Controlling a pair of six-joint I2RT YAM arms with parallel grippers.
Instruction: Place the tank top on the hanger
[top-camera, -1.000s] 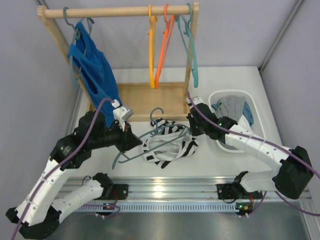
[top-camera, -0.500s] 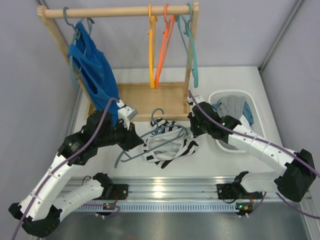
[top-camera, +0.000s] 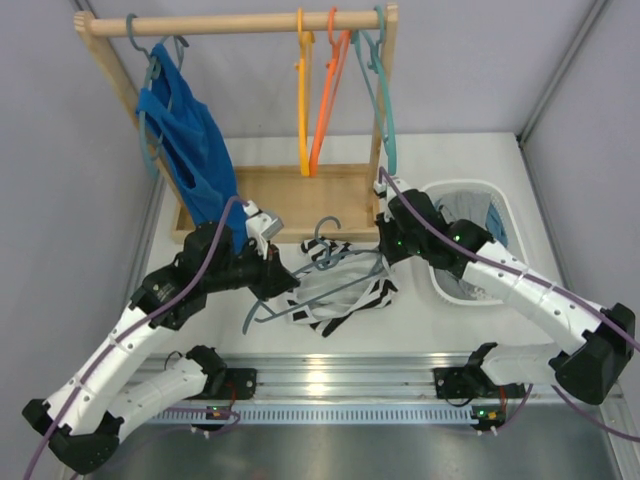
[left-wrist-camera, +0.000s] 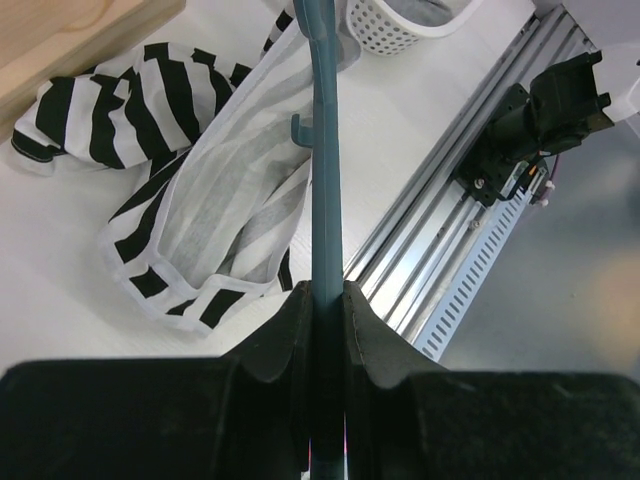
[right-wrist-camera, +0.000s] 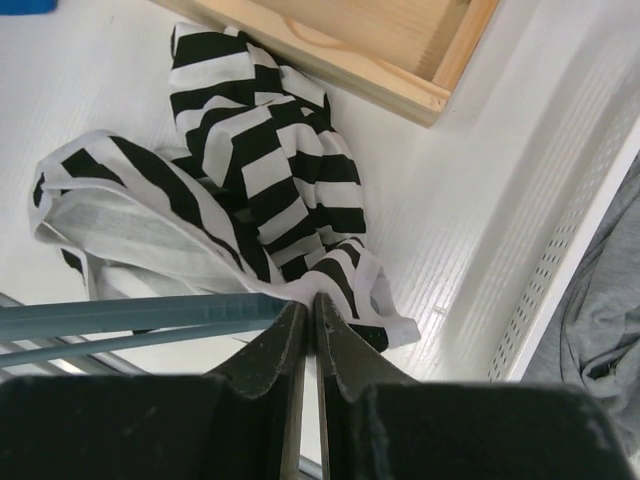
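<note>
Slate-blue hanger (left-wrist-camera: 325, 200) across striped tank top (right-wrist-camera: 270, 170), hook toward rack (top-camera: 300, 200)

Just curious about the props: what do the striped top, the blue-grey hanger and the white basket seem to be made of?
The tank top looks like soft, thin, matte fabric: it crumples and folds loosely. The hanger appears to be moulded plastic, smooth with a slight sheen and a small moulded hook on its bar. The basket is probably plastic too: white, with rows of small holes.

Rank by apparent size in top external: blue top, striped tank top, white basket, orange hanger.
1. blue top
2-3. tank top and white basket, about alike; the right arm hides part of the basket
4. orange hanger
</note>
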